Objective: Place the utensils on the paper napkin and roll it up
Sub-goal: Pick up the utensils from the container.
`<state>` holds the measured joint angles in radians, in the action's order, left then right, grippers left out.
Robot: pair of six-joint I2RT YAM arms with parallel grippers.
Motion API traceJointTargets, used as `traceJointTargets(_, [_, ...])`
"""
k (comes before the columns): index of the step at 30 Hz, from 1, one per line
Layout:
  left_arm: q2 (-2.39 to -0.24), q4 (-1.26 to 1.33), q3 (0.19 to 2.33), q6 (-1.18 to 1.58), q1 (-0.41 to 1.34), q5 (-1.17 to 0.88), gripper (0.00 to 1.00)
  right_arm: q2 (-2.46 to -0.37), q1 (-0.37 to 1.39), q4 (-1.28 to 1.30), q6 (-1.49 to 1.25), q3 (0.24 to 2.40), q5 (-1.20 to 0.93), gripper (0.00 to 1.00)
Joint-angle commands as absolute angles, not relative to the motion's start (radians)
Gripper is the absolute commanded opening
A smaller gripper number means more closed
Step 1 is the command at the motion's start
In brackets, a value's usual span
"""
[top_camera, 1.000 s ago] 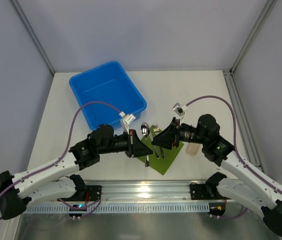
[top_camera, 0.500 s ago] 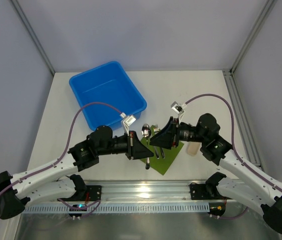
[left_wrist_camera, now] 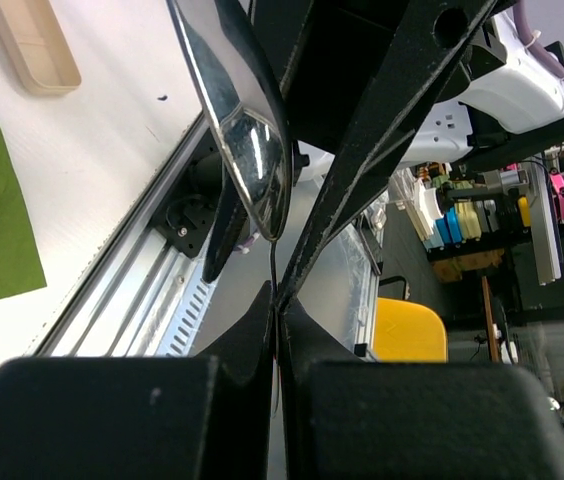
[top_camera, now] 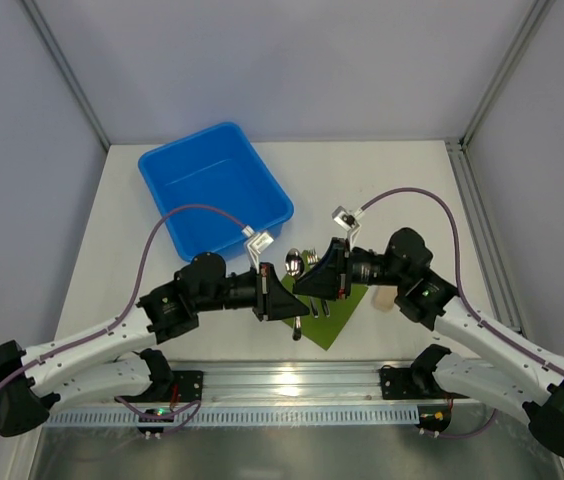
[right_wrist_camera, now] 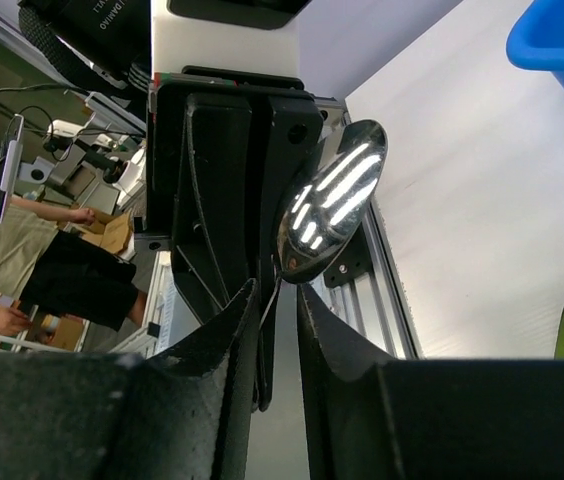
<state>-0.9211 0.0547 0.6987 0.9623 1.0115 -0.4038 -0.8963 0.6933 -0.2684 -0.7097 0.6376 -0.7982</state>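
Observation:
A shiny spoon point(top_camera: 290, 263) is held up above the green paper napkin point(top_camera: 330, 318), its bowl point(left_wrist_camera: 242, 120) pointing away from the arms. My left gripper point(top_camera: 294, 305) is shut on its thin handle, the jaws pressed together point(left_wrist_camera: 277, 300). My right gripper point(top_camera: 300, 284) faces it from the right. Its jaws point(right_wrist_camera: 278, 290) straddle the same handle just below the bowl point(right_wrist_camera: 330, 205), with a narrow gap still showing. A fork point(top_camera: 310, 260) and another slim utensil lie on the napkin, mostly hidden under the right gripper.
A beige shallow tray lies just right of the napkin. A blue bin point(top_camera: 214, 190) stands at the back left. The metal rail point(top_camera: 282, 380) runs along the near edge, behind both arm bases.
My right gripper has moved left up to the spoon and its jaws have narrowed around the handle. The left gripper stays shut on the spoon, almost still.

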Motion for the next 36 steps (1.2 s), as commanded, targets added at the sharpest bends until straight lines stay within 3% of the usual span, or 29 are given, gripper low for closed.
traceJointTargets(1, [-0.928, 0.103, 0.722, 0.962, 1.019, -0.407, 0.0, -0.905, 0.706, -0.319, -0.71, 0.689, -0.779, 0.24])
traceJointTargets(6, [-0.933, 0.02, 0.748, 0.94, 1.022, -0.33, 0.02, -0.893, 0.715, -0.298, -0.698, 0.696, -0.732, 0.04])
traceJointTargets(7, [-0.928, 0.003, 0.755, 0.922, 1.02, -0.309, 0.07, -0.888, 0.718, -0.254, -0.681, 0.707, -0.713, 0.04])
traceJointTargets(8, [-0.927, -0.038, 0.761, 0.911, 1.022, -0.281, 0.19, -0.882, 0.719, -0.227, -0.669, 0.715, -0.672, 0.04])
traceJointTargets(10, [-0.91, -0.118, 0.778, 0.882, 1.022, -0.201, 0.28, -0.877, 0.73, -0.131, -0.643, 0.742, -0.615, 0.04])
traceJointTargets(11, [-0.904, -0.141, 0.782, 0.873, 1.022, -0.172, 0.41, -0.874, 0.732, -0.103, -0.637, 0.752, -0.588, 0.04])
traceJointTargets(13, [-0.881, -0.195, 0.792, 0.848, 1.022, -0.104, 0.58, -0.871, 0.736, -0.025, -0.637, 0.774, -0.503, 0.04])
traceJointTargets(16, [-0.858, -0.233, 0.798, 0.819, 1.023, -0.037, 0.66, -0.877, 0.762, 0.116, -0.652, 0.819, -0.33, 0.04])
traceJointTargets(21, [-0.839, -0.244, 0.804, 0.785, 1.035, 0.075, 0.66, -0.919, 0.833, 0.303, -0.779, 0.888, 0.051, 0.04])
traceJointTargets(25, [-0.839, -0.244, 0.811, 0.755, 1.061, 0.147, 0.63, -0.979, 0.871, 0.415, -0.876, 0.945, 0.194, 0.04])
traceJointTargets(36, [-0.897, -0.172, 0.815, 0.629, 1.109, 0.238, 0.61, -1.095, 0.928, 0.463, -0.951, 1.055, 0.25, 0.04])
